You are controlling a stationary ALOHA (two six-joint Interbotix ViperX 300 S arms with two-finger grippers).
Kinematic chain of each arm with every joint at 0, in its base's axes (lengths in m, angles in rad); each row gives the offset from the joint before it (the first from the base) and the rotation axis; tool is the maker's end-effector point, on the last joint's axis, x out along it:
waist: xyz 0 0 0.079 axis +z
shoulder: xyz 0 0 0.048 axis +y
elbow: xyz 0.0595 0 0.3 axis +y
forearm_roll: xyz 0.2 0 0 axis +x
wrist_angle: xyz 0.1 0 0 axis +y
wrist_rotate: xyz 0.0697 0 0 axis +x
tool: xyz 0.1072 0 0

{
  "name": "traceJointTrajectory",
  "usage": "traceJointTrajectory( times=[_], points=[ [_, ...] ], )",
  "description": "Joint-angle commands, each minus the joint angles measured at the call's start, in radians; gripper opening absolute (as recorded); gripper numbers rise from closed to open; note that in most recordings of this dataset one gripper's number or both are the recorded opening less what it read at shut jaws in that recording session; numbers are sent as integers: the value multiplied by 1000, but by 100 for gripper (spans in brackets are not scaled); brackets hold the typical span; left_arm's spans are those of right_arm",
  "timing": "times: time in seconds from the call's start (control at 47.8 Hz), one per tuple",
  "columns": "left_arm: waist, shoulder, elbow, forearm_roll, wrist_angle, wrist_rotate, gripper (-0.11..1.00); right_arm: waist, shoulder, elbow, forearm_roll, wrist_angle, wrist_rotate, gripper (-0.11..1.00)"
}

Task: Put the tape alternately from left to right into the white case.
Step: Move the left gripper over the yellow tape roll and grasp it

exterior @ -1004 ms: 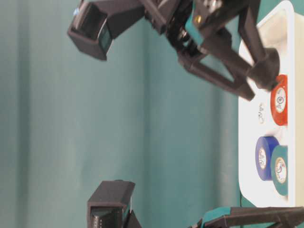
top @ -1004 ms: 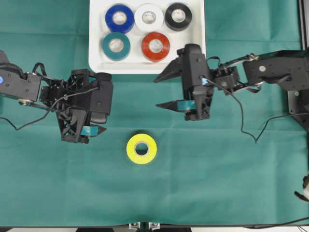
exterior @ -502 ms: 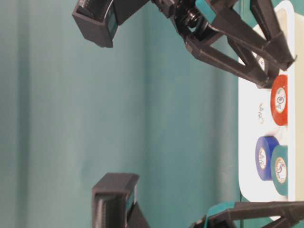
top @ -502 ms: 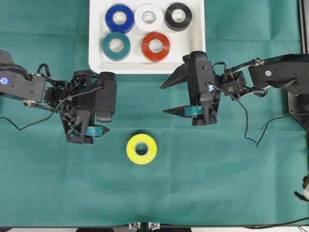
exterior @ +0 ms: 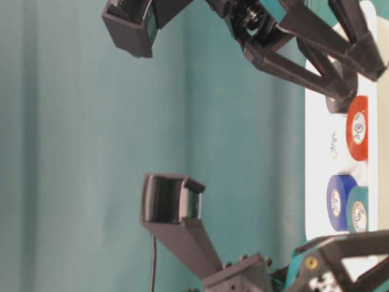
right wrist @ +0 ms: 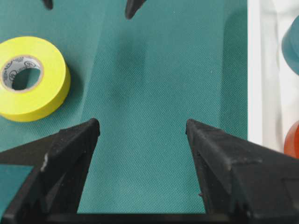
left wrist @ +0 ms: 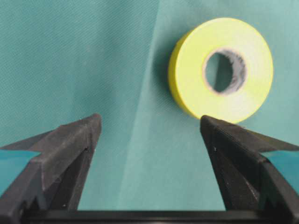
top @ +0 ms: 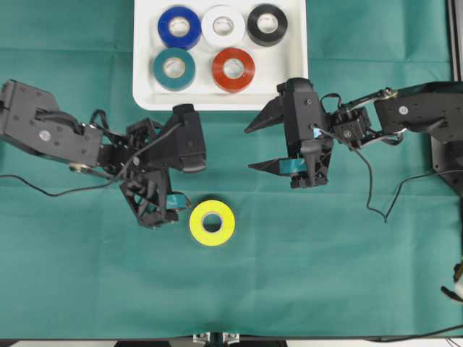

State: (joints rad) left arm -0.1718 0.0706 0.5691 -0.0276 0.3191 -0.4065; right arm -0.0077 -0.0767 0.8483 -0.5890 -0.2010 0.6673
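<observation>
One yellow roll is left on the cloth, and the open left gripper is near it.

The yellow roll (top: pixel 212 223) lies flat on the green cloth (top: pixel 325 275), well apart from the white case (top: pixel 289 65). The case already has the blue roll (top: pixel 179 27), white roll (top: pixel 223 26), black roll (top: pixel 267 24), teal roll (top: pixel 173 68) and red roll (top: pixel 233 69) inside. The left gripper (top: pixel 168 210) is spread wide and empty, just beside the yellow roll. The right gripper (top: pixel 262 144) is also spread wide and empty, off to the side. The roll looks small, light and stiff, with smooth sides that may slip. A good hold is probably one finger in the hole and one outside the ring.
</observation>
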Motion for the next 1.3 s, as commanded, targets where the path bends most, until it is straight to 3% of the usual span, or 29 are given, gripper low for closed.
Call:
traceJointTrajectory(
  times=[0.0,0.815,1.275],
  points=[
    [-15,2,-40,-2,-3,-11,84,3,-21,-3,0,-5,-2,78],
    [-54,143,-195,-3,63,-41,84,3,-21,12,0,-5,-12,77],
    [-41,207,-210,-2,66,-75,84,3,-21,26,-2,-5,-12,77]
  ],
)
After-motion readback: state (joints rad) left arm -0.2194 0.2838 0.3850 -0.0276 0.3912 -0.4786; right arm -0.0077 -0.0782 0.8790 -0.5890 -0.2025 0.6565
